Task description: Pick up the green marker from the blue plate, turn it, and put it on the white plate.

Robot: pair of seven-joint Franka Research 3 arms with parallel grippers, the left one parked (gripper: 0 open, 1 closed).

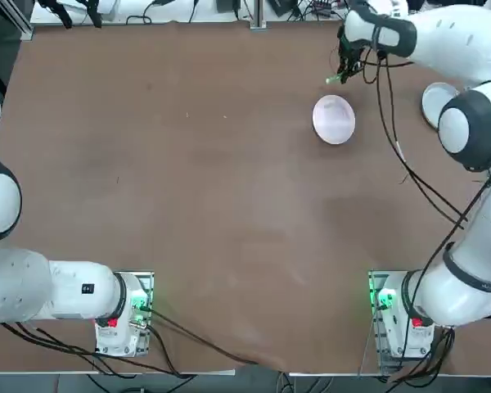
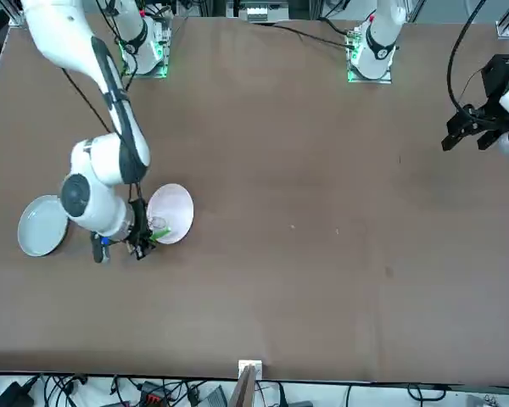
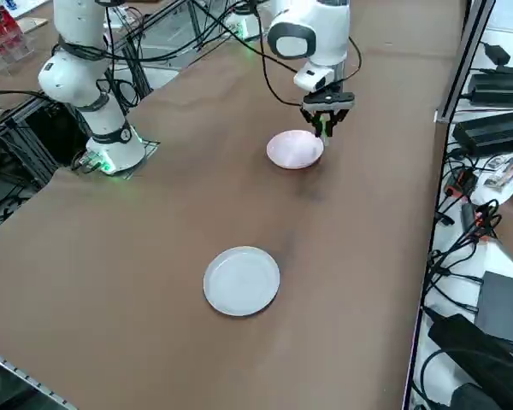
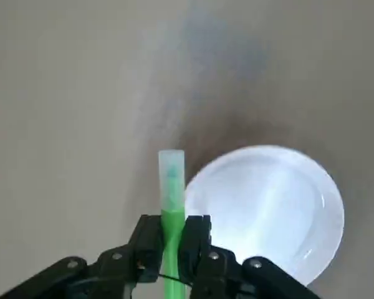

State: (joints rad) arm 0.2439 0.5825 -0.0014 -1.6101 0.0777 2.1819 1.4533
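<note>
While my right pincer (image 4: pixel 172 240) grips the green marker (image 4: pixel 171 187) above the counter (image 1: pixel 188 188), just beside the white plate (image 4: pixel 268 205), its long axis points away from the fingers; I read no writing.

Green marker (image 4: pixel 172 205), white plate (image 4: pixel 268 208), seemingly grey-blue plate (image 3: pixel 241 280).

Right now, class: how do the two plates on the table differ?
The white plate lies right by the right gripper, which is shut on the green marker; the blue plate lies apart from it. The white plate looks brighter, the blue plate greyer. Both are small, round and empty.
</note>
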